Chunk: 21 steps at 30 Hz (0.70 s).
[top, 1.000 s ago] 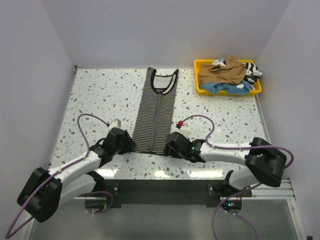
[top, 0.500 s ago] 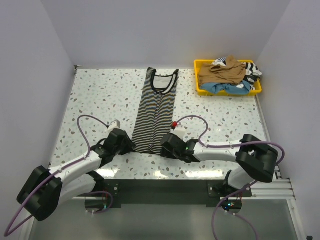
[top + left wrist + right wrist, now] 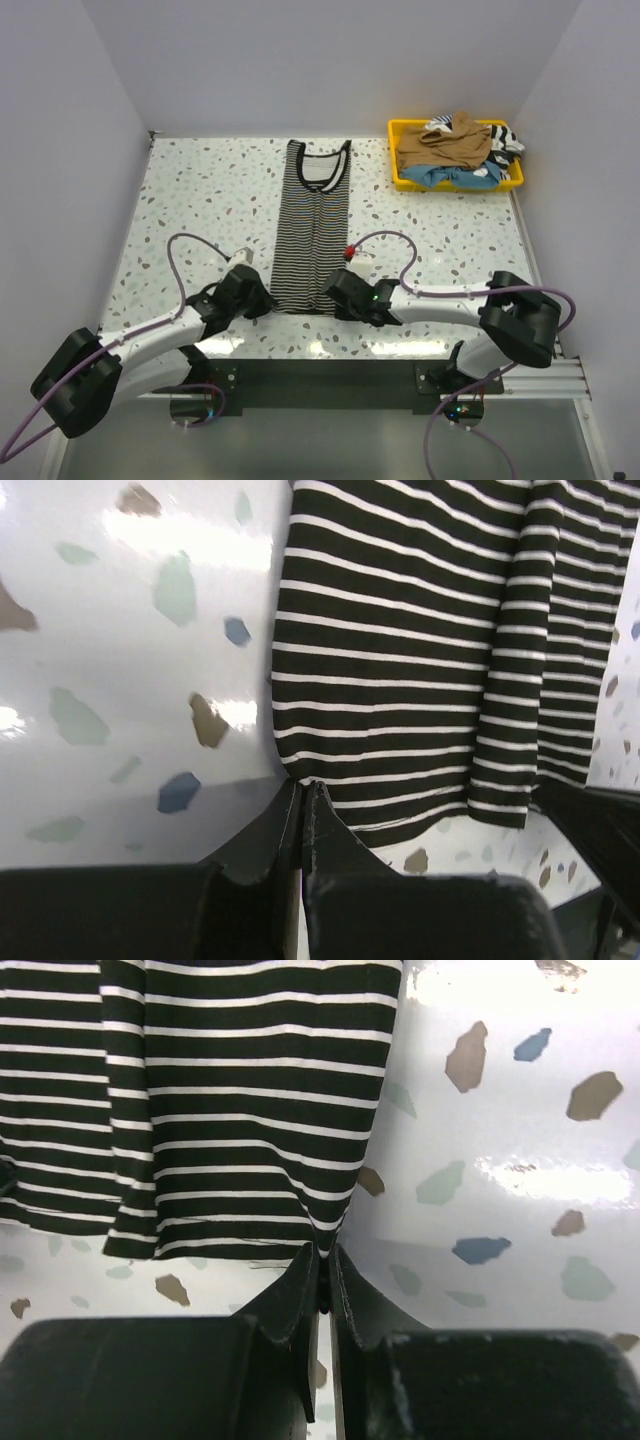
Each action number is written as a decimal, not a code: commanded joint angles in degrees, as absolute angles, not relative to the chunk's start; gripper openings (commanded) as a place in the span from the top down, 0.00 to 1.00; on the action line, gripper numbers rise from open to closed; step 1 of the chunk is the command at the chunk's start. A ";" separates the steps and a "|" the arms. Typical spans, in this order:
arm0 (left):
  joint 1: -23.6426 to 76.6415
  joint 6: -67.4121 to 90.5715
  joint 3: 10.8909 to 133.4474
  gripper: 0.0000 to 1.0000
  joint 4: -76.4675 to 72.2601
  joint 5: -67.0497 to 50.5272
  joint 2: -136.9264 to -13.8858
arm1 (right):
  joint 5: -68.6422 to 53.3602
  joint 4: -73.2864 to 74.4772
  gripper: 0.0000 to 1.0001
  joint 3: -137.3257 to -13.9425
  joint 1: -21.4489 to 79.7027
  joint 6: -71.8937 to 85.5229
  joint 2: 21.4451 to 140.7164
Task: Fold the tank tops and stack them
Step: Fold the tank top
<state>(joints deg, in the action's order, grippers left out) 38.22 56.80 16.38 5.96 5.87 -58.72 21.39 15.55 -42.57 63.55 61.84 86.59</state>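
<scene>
Over the past second both my arms have drawn in toward the near edge and both pairs of fingers have closed. The striped top has slid a little nearer with them. My left gripper is pinched tight on the hem's left corner. My right gripper is pinched on the right corner, jaws all but touching. The top lies flat and lengthwise down the middle of the table, neckline at the far end, a narrow pleat running down its middle. The other tops sit heaped in the yellow tray at the far right. The cloth looks thin, light and limp. I expect it to drag and sag, so the two hem corners seem the sound place to hold.
</scene>
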 commanded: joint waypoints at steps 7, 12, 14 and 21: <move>51.23 66.43 15.03 1.00 23.71 5.44 -52.92 | 27.07 29.79 0.93 -42.54 72.67 62.48 78.67; 57.56 72.32 16.51 1.00 29.43 6.41 -46.94 | 31.02 38.13 0.93 -46.22 80.06 67.23 76.12; 57.48 72.25 18.27 1.00 31.81 8.34 -45.88 | 31.99 40.24 0.93 -47.80 80.33 67.41 75.15; 55.64 67.60 30.13 1.00 32.96 16.26 -51.85 | 37.61 43.42 0.92 -55.01 78.40 64.08 77.34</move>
<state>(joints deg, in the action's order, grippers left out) 56.86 69.56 24.12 32.03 10.57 -49.56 31.35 39.81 -50.74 79.61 64.40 76.62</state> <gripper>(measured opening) 0.028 0.077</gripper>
